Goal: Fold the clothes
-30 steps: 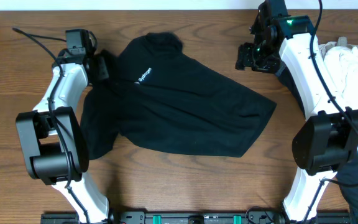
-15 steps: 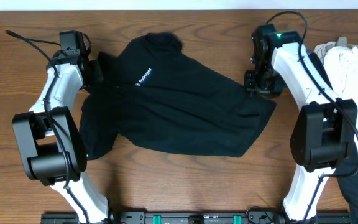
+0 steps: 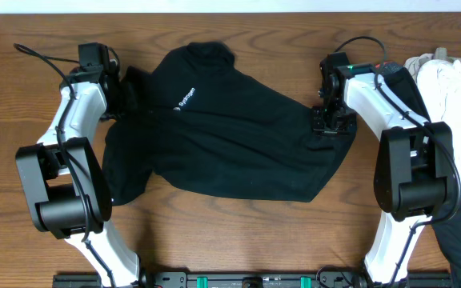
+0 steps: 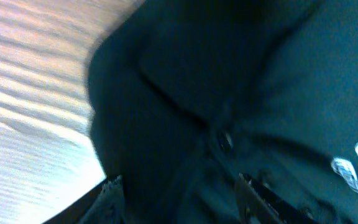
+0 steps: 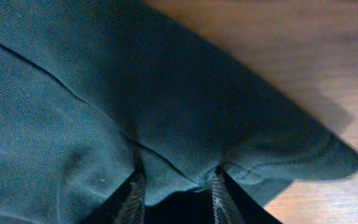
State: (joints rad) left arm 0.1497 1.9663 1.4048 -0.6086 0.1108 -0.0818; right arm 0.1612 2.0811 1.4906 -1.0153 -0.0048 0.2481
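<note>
The right gripper (image 3: 326,126) pinches a corner of the soft black T-shirt (image 3: 238,148) — it lies long-ways toward the left gripper (image 3: 128,90), fingers spread apart.

- A robotics lab bench, by the look of it: a bare wood-grain table (image 3: 238,232) filmed from straight above.
- A white-and-black left arm (image 3: 66,152) and right arm (image 3: 410,168) rise from a black rail (image 3: 238,281) along the table's near edge.
- Clothes (image 3: 454,88) lie heaped at the table's right edge.
</note>
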